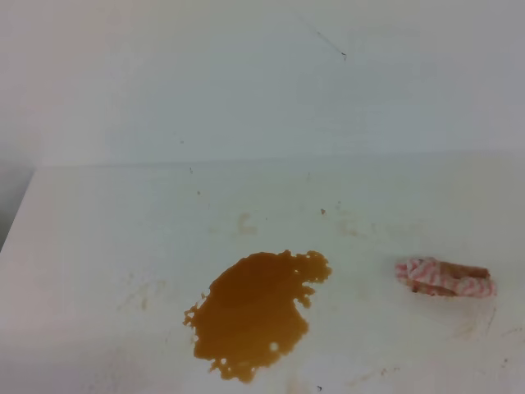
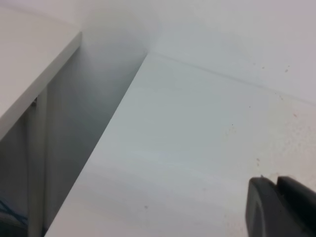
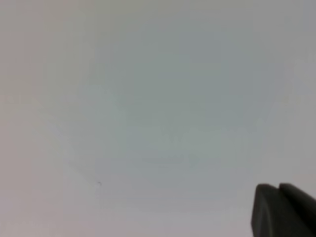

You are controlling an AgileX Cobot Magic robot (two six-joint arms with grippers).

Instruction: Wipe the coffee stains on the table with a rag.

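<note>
Exterior high view: no writing shows anywhere. On the large matte white table (image 1: 98, 246), the amber-brown coffee stains (image 1: 254, 313) pool as one ragged puddle near the front edge, left of middle. A small bunched pink-and-white striped rag (image 1: 445, 277), soiled brown, lies well apart toward the right edge. Neither arm appears.

Left wrist view: only a dark corner of the left gripper (image 2: 281, 207) shows, cut off at the frame's bottom right; whether its fingers are spread or closed cannot be told.

Right wrist view: blurred pale surface; the right gripper (image 3: 282, 211) is likewise cut off, its grip unreadable.
</note>
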